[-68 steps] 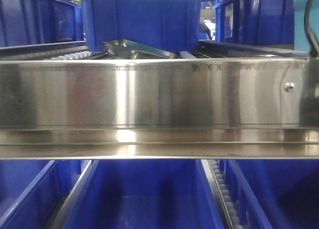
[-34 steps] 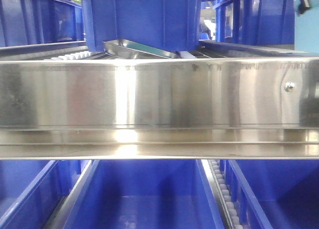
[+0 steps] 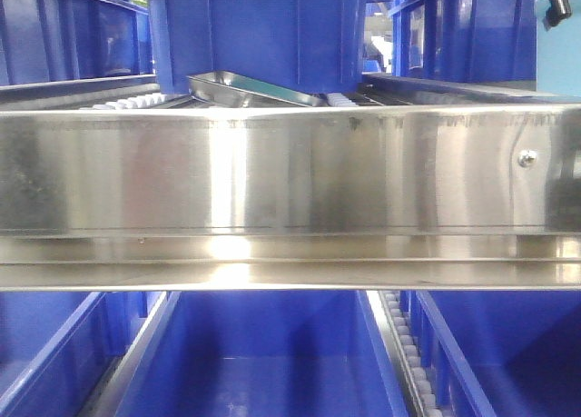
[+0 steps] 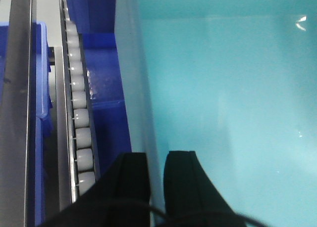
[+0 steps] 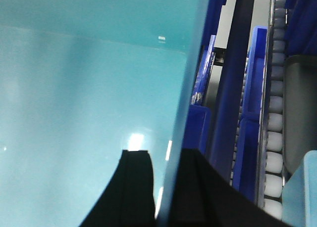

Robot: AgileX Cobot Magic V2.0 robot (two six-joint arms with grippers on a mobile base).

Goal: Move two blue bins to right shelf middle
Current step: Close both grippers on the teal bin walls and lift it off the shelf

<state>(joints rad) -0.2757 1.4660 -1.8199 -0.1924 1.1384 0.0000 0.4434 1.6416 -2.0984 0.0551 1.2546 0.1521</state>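
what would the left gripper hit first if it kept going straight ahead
The left gripper straddles the wall of the blue bin; going on, its inner finger would probably meet the bin's inside first, though depth is unclear.

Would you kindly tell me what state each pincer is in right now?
Left pincer: closed on a side wall of the pale blue bin.
Right pincer: closed on a wall of the pale blue bin as well.

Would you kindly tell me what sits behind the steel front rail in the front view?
A royal-blue crate, a shallow steel tray and white rollers; the rail hides anything lower.
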